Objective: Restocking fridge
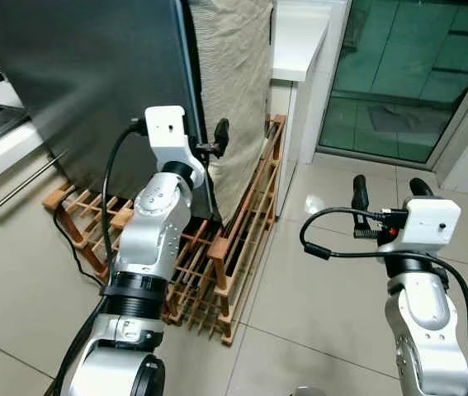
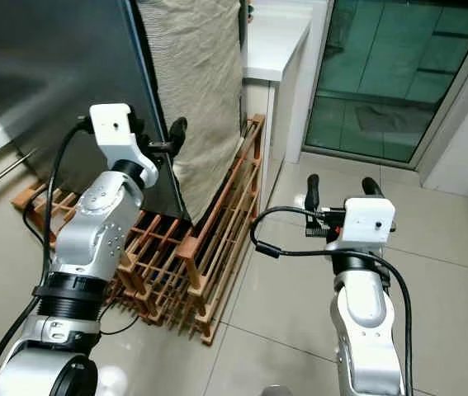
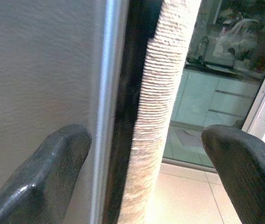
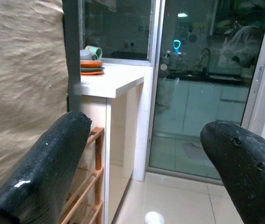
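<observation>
No writing is showing. The left gripper (image 3: 144, 177), fingers apart, is straddling the fridge door (image 1: 93, 82) edge; the right gripper (image 4: 146, 172) is hanging spread wide.

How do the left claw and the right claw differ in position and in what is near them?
The left claw is raised at the fridge edge, one finger before the dark door and one toward the beige cloth; the right claw is held lower, over bare floor tiles, touching nothing. The left claw is above the wooden rack; the right claw is apart from it, nearer the glass door. Both are open and hold nothing.
</observation>
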